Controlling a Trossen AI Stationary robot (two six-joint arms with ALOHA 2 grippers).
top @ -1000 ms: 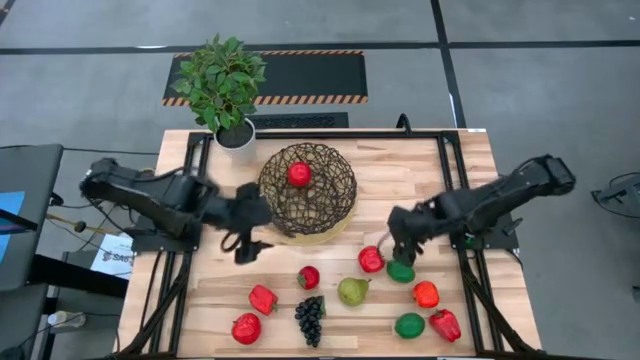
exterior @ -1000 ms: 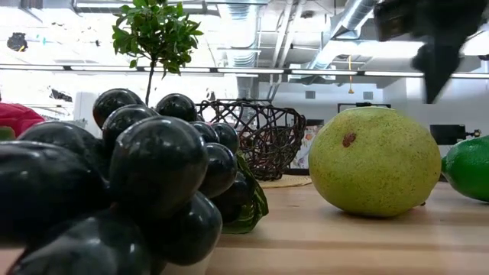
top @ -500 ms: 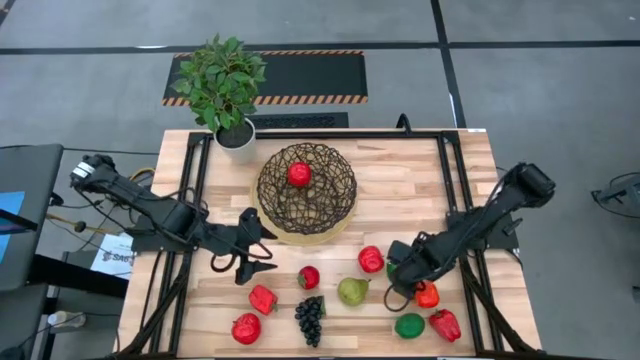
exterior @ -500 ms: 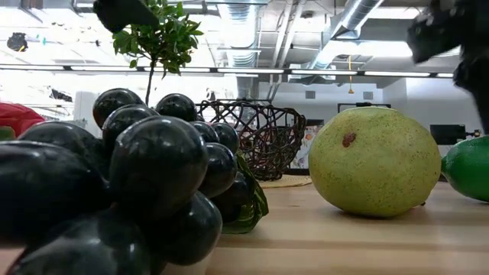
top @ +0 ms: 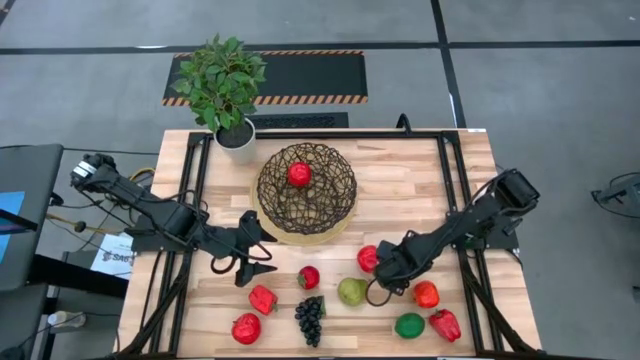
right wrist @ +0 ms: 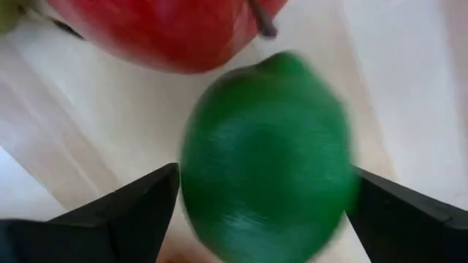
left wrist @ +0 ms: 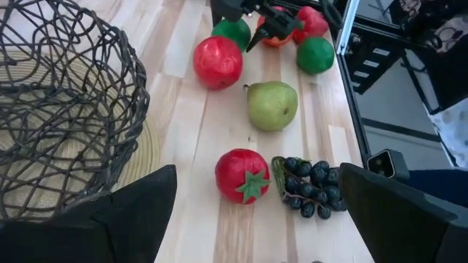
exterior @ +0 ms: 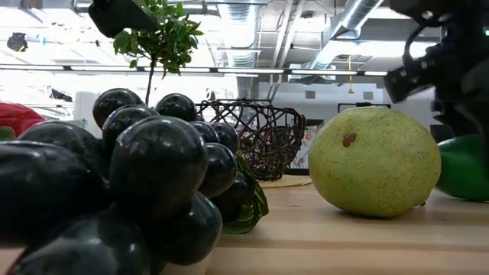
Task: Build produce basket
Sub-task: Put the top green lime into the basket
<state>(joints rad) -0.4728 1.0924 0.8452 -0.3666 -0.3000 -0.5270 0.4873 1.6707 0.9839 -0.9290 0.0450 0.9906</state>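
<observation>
The right tool (right wrist: 267, 212) straddles a lime (right wrist: 267, 153) with jaws wide, ready to pinch it, while the left tool (top: 255, 265) waits open near the basket (top: 330, 215), which holds one red fruit (top: 298, 174); other produce lies on the tabletop (top: 400, 170).

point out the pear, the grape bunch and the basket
pear (left wrist: 272, 105), left wrist view, middle of its yellow-green body
grape bunch (top: 309, 319), high view, centre of the dark cluster
basket (top: 338, 178), high view, woven wall on its right side
</observation>
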